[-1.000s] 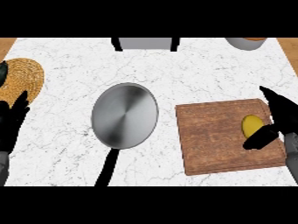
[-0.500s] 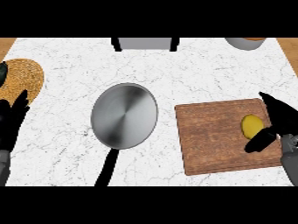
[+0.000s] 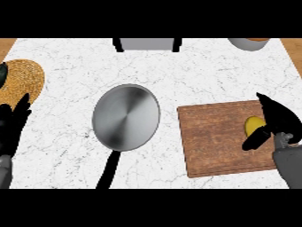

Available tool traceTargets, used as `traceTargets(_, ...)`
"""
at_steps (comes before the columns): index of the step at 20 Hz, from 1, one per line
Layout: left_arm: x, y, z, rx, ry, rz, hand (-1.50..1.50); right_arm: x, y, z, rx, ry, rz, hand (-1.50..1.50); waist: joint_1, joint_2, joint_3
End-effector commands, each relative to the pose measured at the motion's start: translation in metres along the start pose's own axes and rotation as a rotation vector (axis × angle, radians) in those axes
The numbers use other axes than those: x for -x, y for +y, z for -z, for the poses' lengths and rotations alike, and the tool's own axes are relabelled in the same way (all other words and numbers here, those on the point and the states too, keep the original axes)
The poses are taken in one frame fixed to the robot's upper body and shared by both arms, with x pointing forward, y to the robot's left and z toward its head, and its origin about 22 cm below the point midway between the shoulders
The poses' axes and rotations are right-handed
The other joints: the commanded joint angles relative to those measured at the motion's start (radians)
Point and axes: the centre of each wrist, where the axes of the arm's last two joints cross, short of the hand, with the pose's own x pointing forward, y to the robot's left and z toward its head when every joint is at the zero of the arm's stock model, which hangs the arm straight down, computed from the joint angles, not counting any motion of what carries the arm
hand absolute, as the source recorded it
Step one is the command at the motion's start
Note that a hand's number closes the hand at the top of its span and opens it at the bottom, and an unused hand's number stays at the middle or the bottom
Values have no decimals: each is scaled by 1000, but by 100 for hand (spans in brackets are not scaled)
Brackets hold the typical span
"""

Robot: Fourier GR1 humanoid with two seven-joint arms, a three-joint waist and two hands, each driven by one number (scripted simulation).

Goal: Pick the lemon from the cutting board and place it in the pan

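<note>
One lemon (image 3: 253, 125) sits near the right edge of the cutting board (image 3: 212, 137), which lies toward the right edge of the bench (image 3: 199, 71). The right hand (image 3: 280, 119) is open over the lemon. The pan (image 3: 125, 116) lies mid-bench, apart from the board. The left hand (image 3: 8, 126) rests at the left edge, fingers straight.

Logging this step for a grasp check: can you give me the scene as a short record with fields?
lemon: on the cutting board, near its right edge
right hand: open, over the lemon
pan: left of the board, nothing in it
left hand: open, resting at the left edge
</note>
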Motion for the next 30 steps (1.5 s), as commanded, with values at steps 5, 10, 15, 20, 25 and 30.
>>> traceTargets(5, 3, 25, 16, 21, 2, 3, 0, -8, 18, 30, -34, 43, -9, -150, 4, 2, 0)
traceTargets(10, -17, 9, 6, -2, -4, 9, 0, 19, 38, 29, -39, 50, -23, -150, 0, 1, 0)
traceTargets(15, 11, 3, 0, 4, 6, -2, 0, 15, 5, 27, -37, -9, -84, 150, 0, 1, 0)
traceTargets(20, -12, -8, 3, 5, 8, -8, 0, 17, 25, 38, 60, 0, -178, 150, 1, 1, 0)
traceTargets(25, -6, 5, -5, -11, -6, 6, 0, 18, 27, 22, 91, -1, -124, 150, -1, 0, 0)
traceTargets(30, 3, 7, 0, 18, 9, 2, 0, 9, 56, -4, -12, -522, -341, 150, 3, -1, 1)
